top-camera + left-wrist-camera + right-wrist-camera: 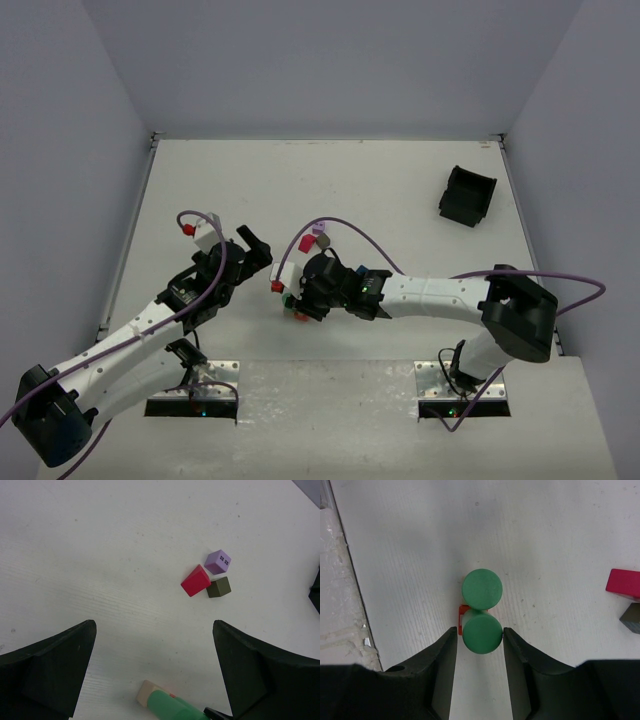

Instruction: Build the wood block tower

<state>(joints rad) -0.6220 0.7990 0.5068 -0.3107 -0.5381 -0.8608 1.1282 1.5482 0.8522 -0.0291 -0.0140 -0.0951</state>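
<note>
Right hand (480, 632) astride green cylinder (481, 640), fingers just beside it

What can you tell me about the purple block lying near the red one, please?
The purple block is a small lilac cube, seemingly painted wood with a matte finish. One visible face bears four small dark squares set like a window. It rests on the white table, turned cornerwise to the left wrist camera, in a tight cluster with a red block and a dark olive block. Whether it touches them is unclear. Nothing holds it.
</note>
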